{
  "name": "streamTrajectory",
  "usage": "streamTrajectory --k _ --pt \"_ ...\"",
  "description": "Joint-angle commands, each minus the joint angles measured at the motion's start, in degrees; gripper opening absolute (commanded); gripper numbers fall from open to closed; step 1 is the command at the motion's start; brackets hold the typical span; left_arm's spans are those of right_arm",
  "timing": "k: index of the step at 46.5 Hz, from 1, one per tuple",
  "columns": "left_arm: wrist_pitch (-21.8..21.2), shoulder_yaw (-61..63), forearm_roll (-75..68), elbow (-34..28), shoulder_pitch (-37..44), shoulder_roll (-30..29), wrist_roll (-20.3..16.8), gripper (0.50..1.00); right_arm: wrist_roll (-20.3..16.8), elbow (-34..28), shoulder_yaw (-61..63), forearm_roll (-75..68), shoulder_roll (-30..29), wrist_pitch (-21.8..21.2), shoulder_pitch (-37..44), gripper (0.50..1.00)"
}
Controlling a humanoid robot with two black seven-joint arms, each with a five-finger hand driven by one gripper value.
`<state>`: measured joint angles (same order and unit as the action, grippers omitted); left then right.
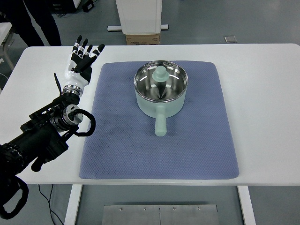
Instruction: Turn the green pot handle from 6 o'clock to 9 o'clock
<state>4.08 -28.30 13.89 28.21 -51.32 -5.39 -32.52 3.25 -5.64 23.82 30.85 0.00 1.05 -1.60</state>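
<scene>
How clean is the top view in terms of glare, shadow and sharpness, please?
Top view: sharp throughout; glare only as bright reflections inside the steel bowl of the green pot; soft, faint shadows on the blue mat; left hand crisp, no motion blur.

Green pot point(161, 93) on mat point(117, 150) (left hand point(82, 58) spread, apart).

The left hand point(80, 58) is white with black finger segments. Its arm point(44, 133) is black, with silver rings and a looping black cable.
</scene>
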Motion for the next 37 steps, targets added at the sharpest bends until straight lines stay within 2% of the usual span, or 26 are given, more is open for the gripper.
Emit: streamTrajectory --k 1,27,37 --pt "0.4 0.0 0.0 0.0 -0.1 -0.32 0.0 1.0 0.0 0.1 0.0 0.0 0.0 0.0 -0.07 1.0" --pt "0.13 0.0 -0.17 0.0 -0.62 -0.58 0.0 1.0 0.0 -0.07 0.0 0.0 0.0 0.0 0.01 1.0" --pt "-0.22 0.0 -9.39 -0.08 -2.38 -0.94 0.53 1.0 0.0 -0.07 0.0 0.0 0.0 0.0 0.02 1.0"
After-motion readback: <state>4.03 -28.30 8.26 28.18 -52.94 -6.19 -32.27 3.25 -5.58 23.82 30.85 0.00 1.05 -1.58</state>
